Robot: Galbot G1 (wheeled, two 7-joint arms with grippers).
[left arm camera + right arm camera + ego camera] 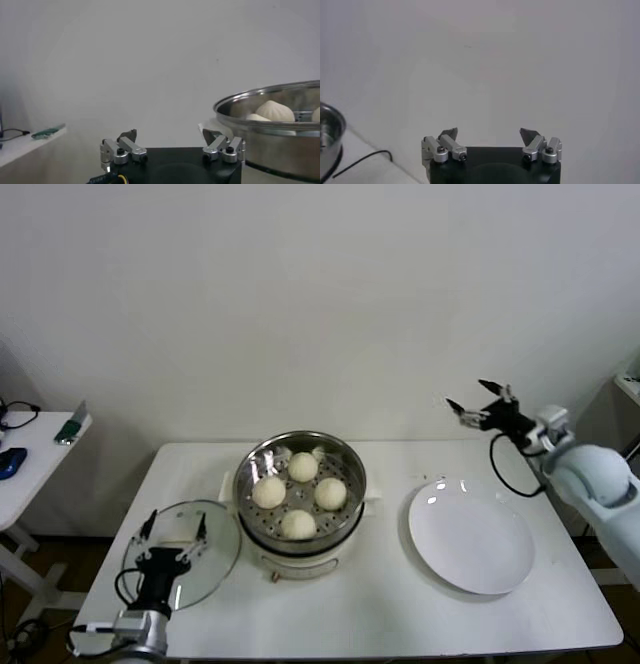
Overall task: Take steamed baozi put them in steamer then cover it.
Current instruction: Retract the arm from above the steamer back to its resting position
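Now that all four steamed baozi (300, 492) sit inside the steamer (298, 456), covering is next. Left tool (175, 532), open wide, hangs over the cover (215, 559) on the table (380, 604) and must grab its handle. Right tool (482, 406) is moving, open, far off.

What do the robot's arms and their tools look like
Each tool, left and right, has a black body with two silver metal fingers tipped in dark pointed pads. Black cables loop beside both wrists. The right arm wears a rounded pale grey-white shell.

No lettering, label, brand, number or sign can be read anywhere in these views.
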